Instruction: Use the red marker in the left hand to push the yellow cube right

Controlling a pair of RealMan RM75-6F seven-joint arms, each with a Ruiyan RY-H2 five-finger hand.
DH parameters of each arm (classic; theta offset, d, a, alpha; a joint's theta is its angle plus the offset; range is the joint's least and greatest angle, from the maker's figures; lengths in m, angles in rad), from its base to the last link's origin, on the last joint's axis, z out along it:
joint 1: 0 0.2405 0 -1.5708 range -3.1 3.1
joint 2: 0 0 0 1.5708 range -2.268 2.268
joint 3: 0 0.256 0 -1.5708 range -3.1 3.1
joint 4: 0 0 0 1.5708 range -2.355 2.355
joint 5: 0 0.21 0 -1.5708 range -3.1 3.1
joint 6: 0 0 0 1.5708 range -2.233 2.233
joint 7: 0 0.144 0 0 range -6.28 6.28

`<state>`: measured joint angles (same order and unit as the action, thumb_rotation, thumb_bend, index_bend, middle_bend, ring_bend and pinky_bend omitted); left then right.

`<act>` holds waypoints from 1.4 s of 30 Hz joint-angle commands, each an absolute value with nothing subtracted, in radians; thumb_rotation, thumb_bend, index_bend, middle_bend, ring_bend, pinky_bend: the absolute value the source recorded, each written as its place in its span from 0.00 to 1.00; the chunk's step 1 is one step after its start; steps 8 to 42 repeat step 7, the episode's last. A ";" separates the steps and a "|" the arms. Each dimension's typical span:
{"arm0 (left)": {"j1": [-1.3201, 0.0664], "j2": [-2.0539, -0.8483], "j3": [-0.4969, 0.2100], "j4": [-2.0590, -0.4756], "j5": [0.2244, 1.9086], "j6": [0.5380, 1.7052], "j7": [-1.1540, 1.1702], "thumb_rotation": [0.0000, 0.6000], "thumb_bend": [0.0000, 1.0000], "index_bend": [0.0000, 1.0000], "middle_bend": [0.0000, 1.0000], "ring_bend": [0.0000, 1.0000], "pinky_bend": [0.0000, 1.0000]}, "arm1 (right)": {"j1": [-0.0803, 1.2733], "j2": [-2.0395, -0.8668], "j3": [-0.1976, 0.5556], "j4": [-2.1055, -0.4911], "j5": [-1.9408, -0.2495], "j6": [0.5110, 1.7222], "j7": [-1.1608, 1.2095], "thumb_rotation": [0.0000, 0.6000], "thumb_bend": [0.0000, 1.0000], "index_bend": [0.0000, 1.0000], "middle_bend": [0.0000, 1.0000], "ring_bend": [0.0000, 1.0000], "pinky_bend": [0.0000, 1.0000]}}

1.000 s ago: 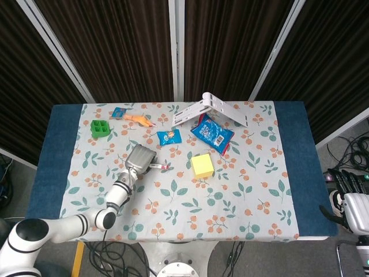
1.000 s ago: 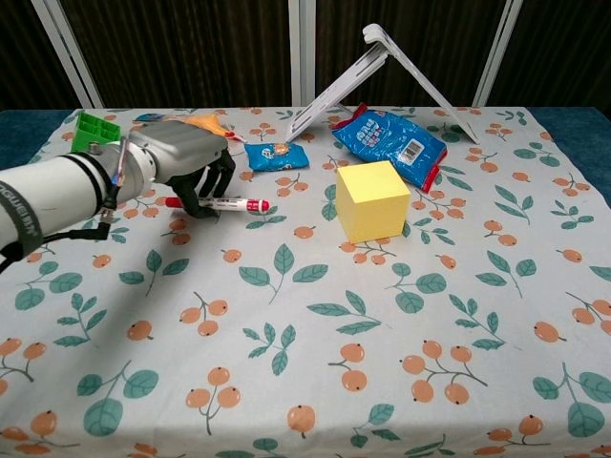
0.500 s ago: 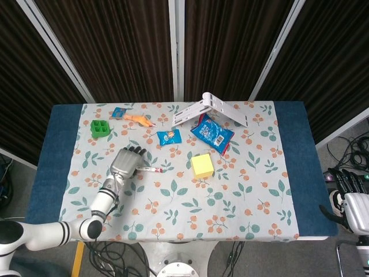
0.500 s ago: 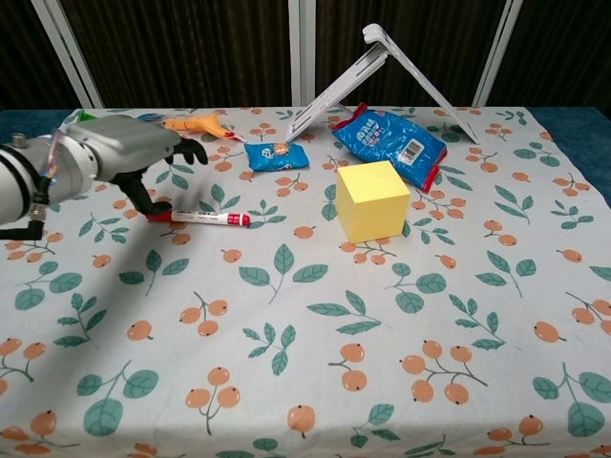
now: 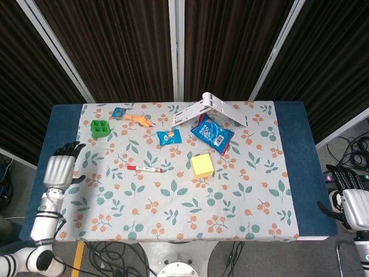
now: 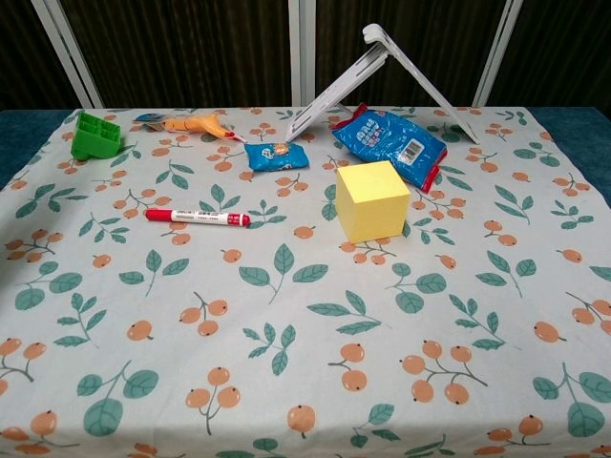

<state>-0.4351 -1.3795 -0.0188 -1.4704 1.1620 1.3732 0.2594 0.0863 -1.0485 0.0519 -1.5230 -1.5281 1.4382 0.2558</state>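
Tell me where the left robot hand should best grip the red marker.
Probably mid-barrel on the red marker, coming from above. It lies flat on the tablecloth, lengthwise left to right, with clear cloth around it. The left robot hand sits open at the table's left edge.

red marker flat on the floral cloth, not held: red cap ends, white barrel with print, long axis running left-right. It sits well to the right of the left hand, which hangs open-fingered over the table's left edge. yellow cube upright on 1 face, further right again, near the marker's right tip but apart from it, far left of the right hand.
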 commanded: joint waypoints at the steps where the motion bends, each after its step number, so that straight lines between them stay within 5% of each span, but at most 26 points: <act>1: -0.347 -1.343 0.045 -1.464 1.237 1.453 0.216 1.00 0.02 0.22 0.24 0.17 0.25 | 0.089 -1.054 0.050 -1.524 -1.538 1.442 0.267 1.00 0.13 0.00 0.09 0.00 0.00; 7: -0.252 -1.321 0.082 -1.505 1.302 1.551 0.227 1.00 0.03 0.22 0.24 0.17 0.25 | 0.084 -1.056 0.044 -1.539 -1.554 1.460 0.251 1.00 0.13 0.00 0.09 0.00 0.00; 42: -0.252 -1.321 0.082 -1.505 1.302 1.551 0.227 1.00 0.03 0.22 0.24 0.17 0.25 | 0.084 -1.056 0.044 -1.539 -1.554 1.460 0.251 1.00 0.13 0.00 0.09 0.00 0.00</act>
